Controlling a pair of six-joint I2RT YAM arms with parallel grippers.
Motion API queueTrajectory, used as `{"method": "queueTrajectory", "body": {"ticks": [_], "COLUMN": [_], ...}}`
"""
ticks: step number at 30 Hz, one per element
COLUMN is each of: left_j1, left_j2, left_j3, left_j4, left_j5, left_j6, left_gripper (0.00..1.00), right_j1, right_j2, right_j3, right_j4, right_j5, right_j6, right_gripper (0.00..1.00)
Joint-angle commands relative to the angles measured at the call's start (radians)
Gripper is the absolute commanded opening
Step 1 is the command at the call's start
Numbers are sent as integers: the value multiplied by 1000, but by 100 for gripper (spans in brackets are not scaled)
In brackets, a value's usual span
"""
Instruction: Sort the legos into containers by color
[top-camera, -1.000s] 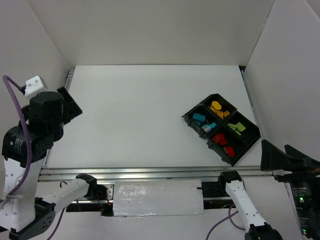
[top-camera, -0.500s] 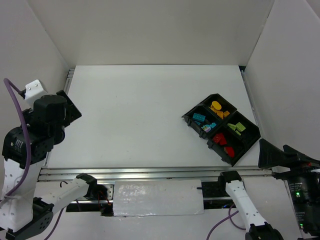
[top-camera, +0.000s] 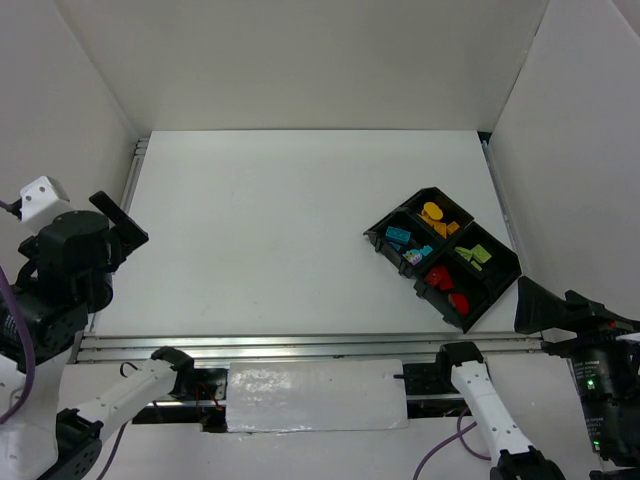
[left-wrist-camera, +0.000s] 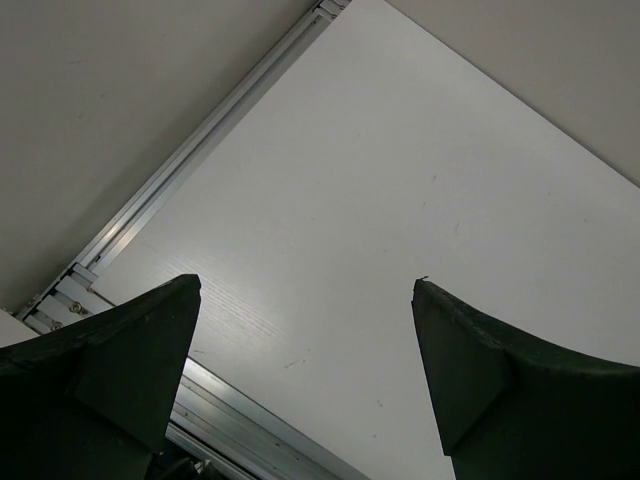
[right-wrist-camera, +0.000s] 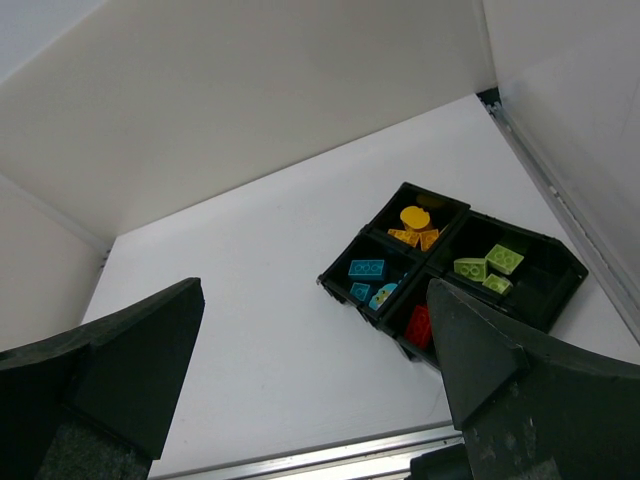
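Observation:
The containers are four compartments of one black tray (top-camera: 399, 212) at the table's right side. The legos lie inside them by colour: yellow-orange (top-camera: 434, 214), cyan (top-camera: 399, 236), lime green (top-camera: 477, 254) and red (top-camera: 447, 285). My right wrist view shows the same tray (right-wrist-camera: 360, 236) with yellow (right-wrist-camera: 414, 218), cyan (right-wrist-camera: 366, 268), green (right-wrist-camera: 487, 263) and red (right-wrist-camera: 420, 322) bricks. My right gripper (top-camera: 528, 305) (right-wrist-camera: 314, 287) hangs open near the tray's near-right corner, apart from it. My left gripper (top-camera: 125, 225) (left-wrist-camera: 306, 283) is open and empty over the table's far left edge.
White walls close in the table at the back and on both sides. An aluminium rail (top-camera: 300, 345) runs along the near edge, and another (left-wrist-camera: 200, 140) along the left edge. A white plate (top-camera: 315, 395) lies between the arm bases.
My left arm has pulled back toward the near left, away from the table's middle. My right gripper has shifted only slightly. The bricks and tray have not moved.

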Motion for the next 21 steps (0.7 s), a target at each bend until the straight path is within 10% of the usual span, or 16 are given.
{"method": "queueTrajectory", "body": {"ticks": [1,21], "left_j1": [-4,-5], "left_j2": [2,7], "left_j3": [-16,-65], "left_j4": [49,90], "left_j5": [-17,16], "left_j6": [7,28], "left_gripper": [100,99], "right_j1": [11,9], "right_j2": [-21,-32], "right_j3": [-14,-71], "right_j4": [50,79], "right_j5": [26,22], "right_j6": [-11,6], "right_gripper": [100,100]}}
